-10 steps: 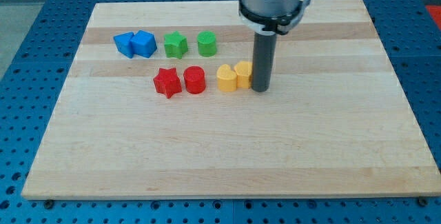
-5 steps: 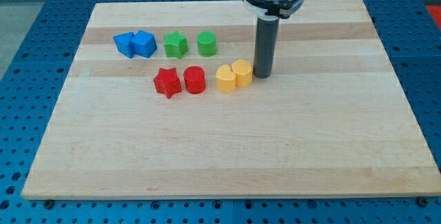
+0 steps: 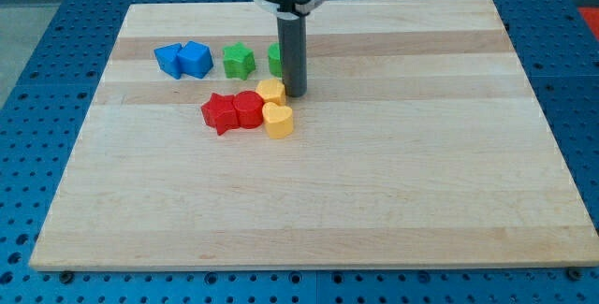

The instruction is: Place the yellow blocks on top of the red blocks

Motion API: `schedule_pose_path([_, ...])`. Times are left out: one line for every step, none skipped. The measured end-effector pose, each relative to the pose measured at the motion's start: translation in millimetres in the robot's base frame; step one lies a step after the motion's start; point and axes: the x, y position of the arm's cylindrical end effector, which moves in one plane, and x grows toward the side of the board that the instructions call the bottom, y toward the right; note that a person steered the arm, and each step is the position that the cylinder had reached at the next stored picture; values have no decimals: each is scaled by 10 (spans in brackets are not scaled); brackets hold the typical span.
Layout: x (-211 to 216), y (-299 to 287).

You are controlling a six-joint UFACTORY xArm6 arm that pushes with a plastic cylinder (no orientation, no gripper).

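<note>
1. Upper left of the pale wooden board [image 3: 393, 201]: two blue blocks [image 3: 184, 59], touching.
2. A green star block [image 3: 239, 60] to their right.
3. Frame centre: red star block [image 3: 219, 113] touching red cylinder block [image 3: 248, 109].
4. Two yellow blocks [image 3: 274, 108] press against the cylinder's right.
5. My tip [image 3: 295, 94], a plain rod, stands just right of the upper yellow, hiding most of another green block [image 3: 273, 57].
</note>
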Motion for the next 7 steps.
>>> schedule_pose_path([-89,-144])
schedule_pose_path([38,-135])
schedule_pose_path([165,51])
schedule_pose_path([302,484])
schedule_pose_path([559,610])
schedule_pose_path([699,486])
schedule_pose_path([699,265])
